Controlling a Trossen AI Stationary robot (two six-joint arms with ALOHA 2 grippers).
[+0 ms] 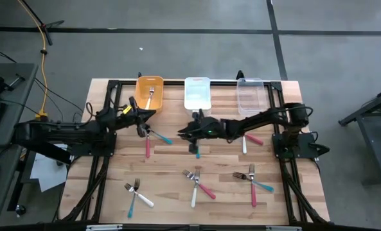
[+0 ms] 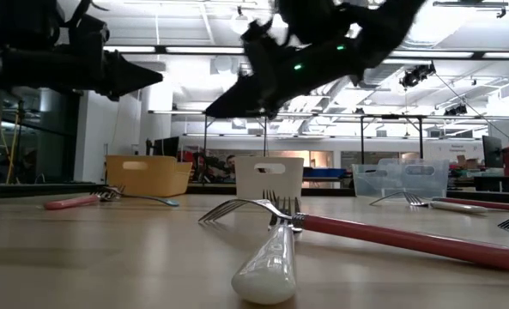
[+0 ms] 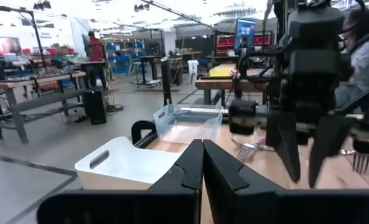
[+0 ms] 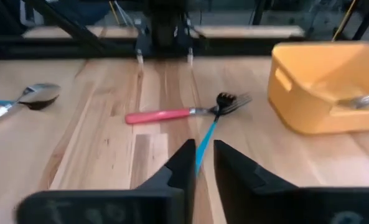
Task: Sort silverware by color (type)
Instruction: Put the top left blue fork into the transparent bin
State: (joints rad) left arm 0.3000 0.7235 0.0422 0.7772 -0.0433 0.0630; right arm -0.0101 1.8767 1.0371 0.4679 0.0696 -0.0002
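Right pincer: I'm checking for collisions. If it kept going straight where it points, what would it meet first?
Probably the crossed pink and blue forks straight beyond the right pincer, though depth is unclear.

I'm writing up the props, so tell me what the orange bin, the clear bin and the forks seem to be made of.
Orange bin: likely moulded plastic, opaque, with a cut-out handle. Clear bin: see-through plastic, probably. Forks, like the pink-handled fork: glossy plastic-looking handles, shiny metal-looking tines.

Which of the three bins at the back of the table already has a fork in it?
The orange plastic bin, leftmost in the high view, holds a fork. The white bin and clear bin beside it look empty.
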